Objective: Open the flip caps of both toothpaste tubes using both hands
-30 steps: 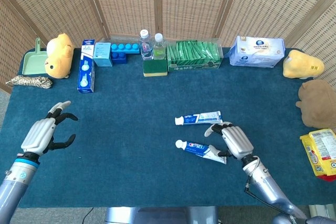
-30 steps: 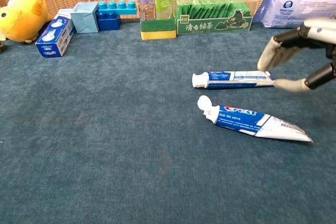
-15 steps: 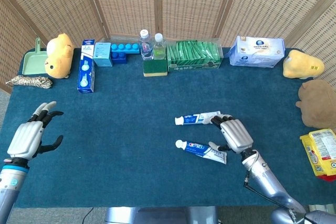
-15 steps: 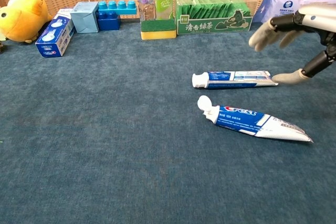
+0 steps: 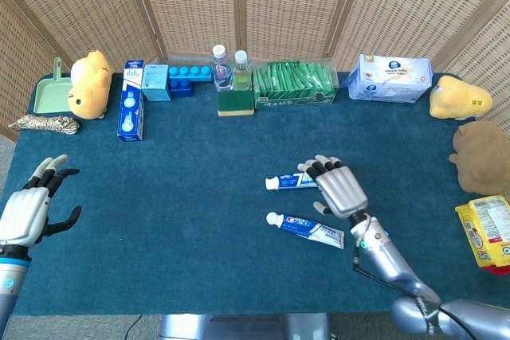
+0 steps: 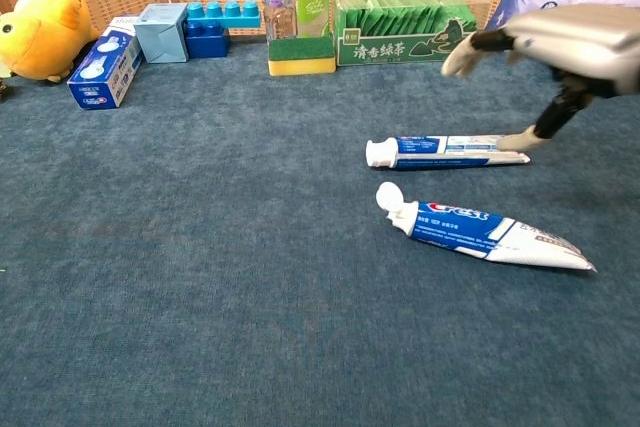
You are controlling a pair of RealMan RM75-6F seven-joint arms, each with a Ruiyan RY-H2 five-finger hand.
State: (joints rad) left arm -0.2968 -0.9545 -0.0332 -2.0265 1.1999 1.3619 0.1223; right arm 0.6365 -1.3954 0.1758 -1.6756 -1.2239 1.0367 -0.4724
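Step in hand: reach for the far tube, I'd judge; only the near cap flipped so far. Right hand [image 5: 338,187] hovers over the tail half of the far tube [image 5: 293,181], fingers spread, holding nothing. In chest view its thumb tip touches or nearly touches the tube's crimped end; can't tell which. Left hand [image 5: 28,209] sits at the table's [image 5: 191,197] 9 o'clock edge, open and empty, well apart from both tubes.

Tubes lie right of centre, roughly parallel, caps pointing to 9 o'clock. Near tube [image 5: 307,228] lies at 6 o'clock of the far one, just beside it, its cap [image 6: 388,193] flipped open.

Next, as I read it: right hand drops and closes on the far tube's body to pin it; left hand must cross the table to reach the cap [image 5: 272,184] and lever it open. Long travel for left.

Versus 1 s ago: right hand has slid from over the near tube's tail toward 11 o'clock, now above the far tube. Left hand has retreated toward 9 o'clock. Tubes unmoved.
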